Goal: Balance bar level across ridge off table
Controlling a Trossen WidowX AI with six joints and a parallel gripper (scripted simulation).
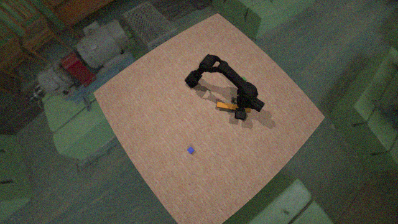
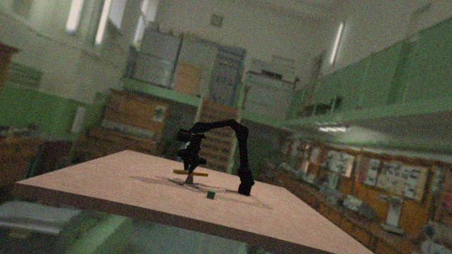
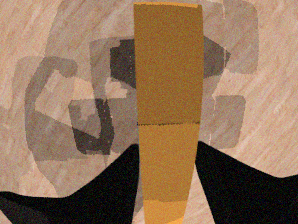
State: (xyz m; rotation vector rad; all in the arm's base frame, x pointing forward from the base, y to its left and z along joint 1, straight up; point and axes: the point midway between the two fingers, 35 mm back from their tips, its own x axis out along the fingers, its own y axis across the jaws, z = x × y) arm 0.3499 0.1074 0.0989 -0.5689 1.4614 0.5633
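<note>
The orange bar (image 1: 224, 106) (image 2: 179, 171) (image 3: 168, 90) lies across the top of the grey ridge (image 2: 189, 179), with both ends above the table in the exterior view. It looks about level. The ridge is hidden under the bar in the wrist view and cannot be made out in the top view. My gripper (image 2: 190, 171) (image 3: 166, 149) is partly open around the middle of the bar, one black fingertip close along each long side. Any gap between the fingertips and the bar is too small to see clearly.
A small green cube (image 1: 244, 79) (image 2: 210, 194) sits on the table (image 1: 155, 109) (image 2: 106, 187) near the arm. A small blue cube (image 1: 190, 150) sits farther off in the top view. The arm arches over from its base, and its shadows fall around the bar.
</note>
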